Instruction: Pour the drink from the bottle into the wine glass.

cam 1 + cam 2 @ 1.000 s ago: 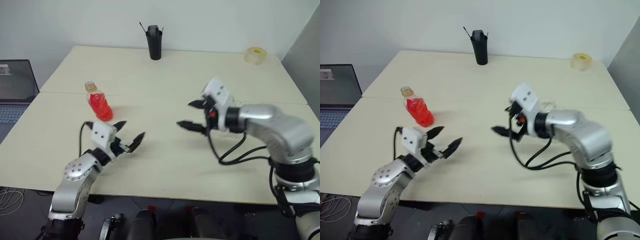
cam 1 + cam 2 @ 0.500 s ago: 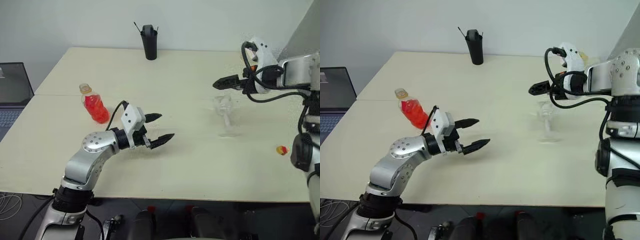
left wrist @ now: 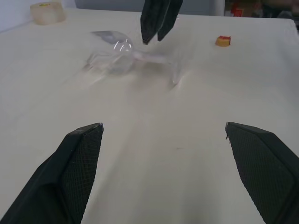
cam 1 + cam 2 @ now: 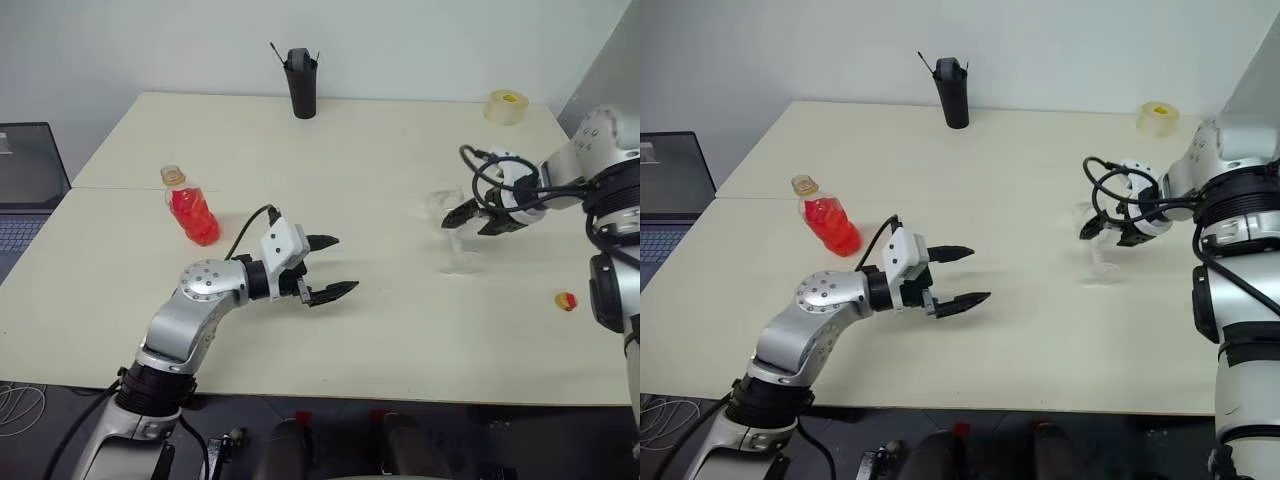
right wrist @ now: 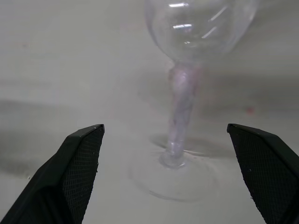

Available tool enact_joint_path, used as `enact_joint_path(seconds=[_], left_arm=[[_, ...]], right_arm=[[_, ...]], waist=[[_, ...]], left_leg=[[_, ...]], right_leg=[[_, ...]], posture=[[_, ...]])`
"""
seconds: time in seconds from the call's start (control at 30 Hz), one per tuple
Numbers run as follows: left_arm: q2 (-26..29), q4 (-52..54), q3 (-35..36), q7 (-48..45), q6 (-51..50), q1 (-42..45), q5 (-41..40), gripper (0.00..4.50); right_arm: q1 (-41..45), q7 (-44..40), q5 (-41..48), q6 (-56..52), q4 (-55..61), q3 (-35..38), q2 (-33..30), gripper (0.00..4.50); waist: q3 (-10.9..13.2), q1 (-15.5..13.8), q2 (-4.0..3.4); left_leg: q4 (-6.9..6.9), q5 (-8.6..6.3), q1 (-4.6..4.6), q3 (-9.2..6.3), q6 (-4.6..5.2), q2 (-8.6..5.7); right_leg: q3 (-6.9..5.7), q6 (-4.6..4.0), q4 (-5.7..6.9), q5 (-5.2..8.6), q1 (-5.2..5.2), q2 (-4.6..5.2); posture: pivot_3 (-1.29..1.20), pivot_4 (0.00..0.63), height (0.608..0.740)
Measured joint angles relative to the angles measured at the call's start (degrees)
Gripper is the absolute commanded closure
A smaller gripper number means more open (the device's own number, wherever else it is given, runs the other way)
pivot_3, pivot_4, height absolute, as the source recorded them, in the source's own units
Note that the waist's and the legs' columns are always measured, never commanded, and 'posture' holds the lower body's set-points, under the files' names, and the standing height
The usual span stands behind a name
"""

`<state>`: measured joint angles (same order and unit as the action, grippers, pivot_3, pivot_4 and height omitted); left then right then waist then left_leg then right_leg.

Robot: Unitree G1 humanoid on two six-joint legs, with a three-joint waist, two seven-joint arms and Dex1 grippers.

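The bottle (image 4: 183,192) stands uncapped on the left half of the table, and the drink (image 4: 197,222) fills its body with red. The clear wine glass (image 4: 456,238) lies on its side on the right half. My right gripper (image 4: 476,219) is open, tilted down right beside the glass. In the right wrist view the stem (image 5: 181,109) lies ahead, between the open fingers and untouched. My left gripper (image 4: 331,268) is open and holds nothing, hovering over the table's middle to the right of the bottle. It points toward the wine glass (image 3: 122,52).
A small red cap (image 4: 566,300) lies near the table's right edge. A black holder (image 4: 301,84) with sticks stands at the back, and a tape roll (image 4: 508,106) sits at the back right. A laptop (image 4: 28,182) is off the table's left side.
My right arm swung from the table's middle out to the right, uncovering the glass, then came down beside it. My left gripper moved right toward the centre, away from the bottle.
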<state>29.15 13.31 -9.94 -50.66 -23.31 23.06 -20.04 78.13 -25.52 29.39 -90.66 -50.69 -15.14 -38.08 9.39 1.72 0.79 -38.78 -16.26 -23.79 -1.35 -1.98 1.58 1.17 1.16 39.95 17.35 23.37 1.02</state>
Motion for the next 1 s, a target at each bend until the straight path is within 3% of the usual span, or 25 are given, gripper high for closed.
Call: enact_joint_path(seconds=[0.37,0.8,0.83,0.87,1.0], left_arm=[[-1.41,6.97,-1.00,3.83,-2.74,-4.75,-0.11,0.01],[-1.55,12.62,-0.97,7.96,-5.64,-9.51,-0.10,0.01],[-1.48,13.60,-0.97,8.52,-6.19,-10.04,-0.15,0.00],[-1.37,13.97,-0.90,8.94,-6.53,-10.38,-0.17,0.00],[-1.27,15.48,-0.86,9.91,-7.54,-11.50,-0.25,0.00]], right_arm=[[2.33,-16.56,-14.33,10.64,-12.06,-10.86,3.29,0.00],[4.68,-25.54,-25.98,20.49,-21.87,-9.82,9.56,0.00],[4.68,-25.58,-26.61,21.49,-22.43,-9.00,9.76,0.37],[4.68,-25.60,-27.51,22.35,-22.78,-8.58,9.87,0.45],[4.67,-25.58,-30.07,24.39,-23.68,-7.83,10.17,1.83]], waist=[[0.06,0.09,-0.11],[0.06,0.04,-0.13],[0.06,0.04,-0.14],[0.06,0.04,-0.14],[0.06,0.07,-0.14]], left_leg=[[-0.01,0.00,0.02,-0.04,0.00,-0.01],[-0.02,0.01,0.03,-0.07,-0.02,-0.01],[-0.02,0.01,0.03,-0.06,-0.02,-0.01],[-0.02,0.01,0.03,-0.05,-0.02,-0.01],[-0.02,0.01,0.04,-0.06,-0.02,0.00]], right_leg=[[0.04,0.00,0.02,0.00,0.03,0.00],[0.02,0.00,0.04,0.00,0.03,0.02],[0.03,0.00,0.03,0.00,0.03,0.02],[0.04,0.00,0.03,0.00,0.02,0.02],[0.03,0.00,0.05,0.00,0.02,0.02]], posture=[[0.00,0.150,0.740],[0.00,0.150,0.740],[0.00,0.150,0.740],[0.00,0.150,0.740],[0.00,0.150,0.740]])
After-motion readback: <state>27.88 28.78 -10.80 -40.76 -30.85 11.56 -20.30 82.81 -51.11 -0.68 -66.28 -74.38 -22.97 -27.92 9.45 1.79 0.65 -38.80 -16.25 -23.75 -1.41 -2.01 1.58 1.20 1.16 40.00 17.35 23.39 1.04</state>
